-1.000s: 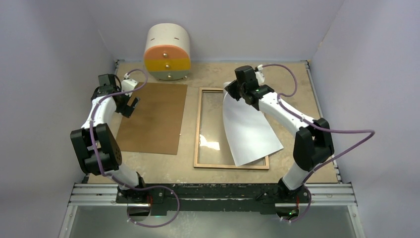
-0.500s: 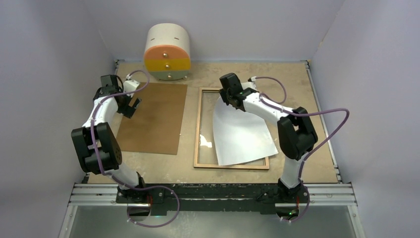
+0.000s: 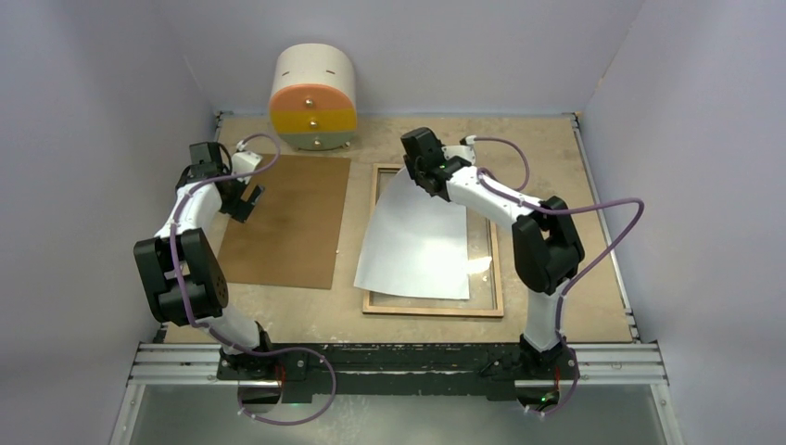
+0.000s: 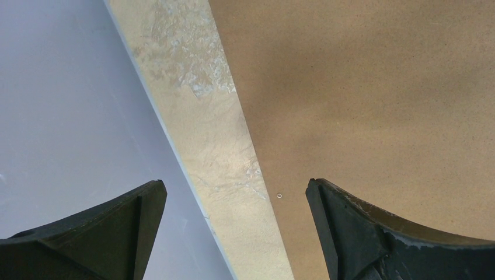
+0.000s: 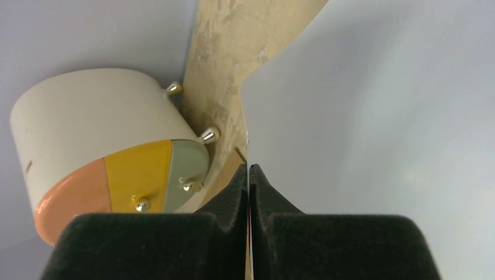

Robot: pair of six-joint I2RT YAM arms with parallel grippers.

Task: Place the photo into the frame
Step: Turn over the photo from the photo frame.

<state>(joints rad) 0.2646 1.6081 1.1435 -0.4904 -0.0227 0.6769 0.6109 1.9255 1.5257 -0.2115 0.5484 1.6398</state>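
Observation:
The photo (image 3: 419, 243) shows its plain white back. It lies curved over the frame (image 3: 494, 278), its near left corner hanging past the frame's left rail. The frame lies flat with its light-brown wooden back up and its glass pane bare on the right. My right gripper (image 3: 417, 173) is shut on the photo's far edge above the frame's far left corner. In the right wrist view the sheet (image 5: 373, 111) runs edge-on between the shut pads (image 5: 249, 175). My left gripper (image 3: 248, 193) is open and empty over the left edge of the brown backing board (image 3: 287, 222).
A round cream drawer unit (image 3: 312, 97) with orange, yellow and green fronts stands at the back, and shows in the right wrist view (image 5: 111, 151). The left wrist view shows the backing board (image 4: 373, 99), a strip of table (image 4: 216, 140) and the left wall.
My right gripper has moved left and a little toward the back with the photo. The sheet swung from the frame's right side to its left and now overhangs the left rail.

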